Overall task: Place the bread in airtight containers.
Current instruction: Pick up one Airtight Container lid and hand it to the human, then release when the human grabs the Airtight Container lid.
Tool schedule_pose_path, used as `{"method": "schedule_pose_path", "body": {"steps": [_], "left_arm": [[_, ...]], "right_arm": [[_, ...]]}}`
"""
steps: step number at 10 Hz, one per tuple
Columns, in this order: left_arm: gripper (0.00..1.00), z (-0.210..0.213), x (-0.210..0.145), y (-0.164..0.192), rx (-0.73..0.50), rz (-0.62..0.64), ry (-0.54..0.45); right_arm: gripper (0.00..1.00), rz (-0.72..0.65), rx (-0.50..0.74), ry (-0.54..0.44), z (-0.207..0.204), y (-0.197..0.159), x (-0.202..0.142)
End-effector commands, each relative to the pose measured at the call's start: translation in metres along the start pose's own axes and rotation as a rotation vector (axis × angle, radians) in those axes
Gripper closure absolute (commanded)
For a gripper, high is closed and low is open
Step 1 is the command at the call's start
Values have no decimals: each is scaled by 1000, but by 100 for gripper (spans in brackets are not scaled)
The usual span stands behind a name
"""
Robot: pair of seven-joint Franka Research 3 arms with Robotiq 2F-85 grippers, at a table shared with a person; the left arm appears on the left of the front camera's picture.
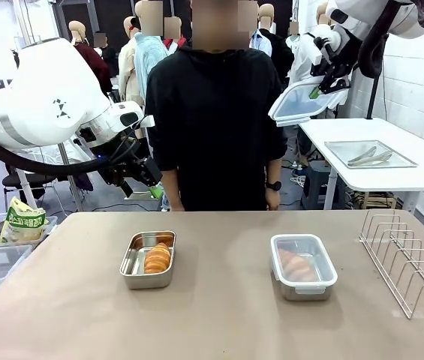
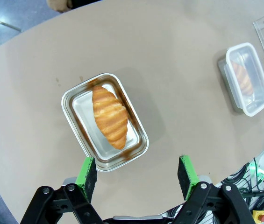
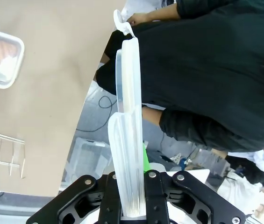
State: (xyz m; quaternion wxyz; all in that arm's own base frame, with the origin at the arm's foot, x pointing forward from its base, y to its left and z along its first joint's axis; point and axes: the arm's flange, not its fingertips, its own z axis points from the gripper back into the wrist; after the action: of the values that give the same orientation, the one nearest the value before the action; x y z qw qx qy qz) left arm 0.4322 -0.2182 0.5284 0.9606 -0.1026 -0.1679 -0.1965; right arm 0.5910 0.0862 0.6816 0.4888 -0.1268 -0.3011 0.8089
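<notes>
A golden croissant (image 1: 157, 258) lies in an uncovered steel tin (image 1: 130, 262) at the table's centre left. To its right, the second tin (image 1: 302, 291) has a clear snap lid on and a croissant (image 1: 296, 264) inside. My left gripper (image 1: 150, 187) hovers above and behind the uncovered tin. In the left wrist view it (image 2: 136, 171) stands open over the table just short of that tin (image 2: 75, 109) and its croissant (image 2: 109, 116). My right gripper (image 1: 323, 84) is high at the right, shut on another clear lid (image 1: 300, 101), which stands edge-on (image 3: 128, 116) between its fingers.
A person in a dark top stands at the far side. A wire rack (image 1: 410, 259) sits at the table's right edge, and a yellow-green snack bag (image 1: 22, 221) and clear bins lie at the left. A steel tray with tongs (image 1: 369, 155) rests on the white side table.
</notes>
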Motion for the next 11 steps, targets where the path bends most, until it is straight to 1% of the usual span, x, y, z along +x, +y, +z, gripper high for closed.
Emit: {"method": "schedule_pose_path", "body": {"steps": [1,11], "left_arm": [[10,1,-1,1,10,5,0],[10,1,-1,1,10,5,0]], "right_arm": [[100,-11,-4,3,1,0,0],[100,-11,-4,3,1,0,0]]}}
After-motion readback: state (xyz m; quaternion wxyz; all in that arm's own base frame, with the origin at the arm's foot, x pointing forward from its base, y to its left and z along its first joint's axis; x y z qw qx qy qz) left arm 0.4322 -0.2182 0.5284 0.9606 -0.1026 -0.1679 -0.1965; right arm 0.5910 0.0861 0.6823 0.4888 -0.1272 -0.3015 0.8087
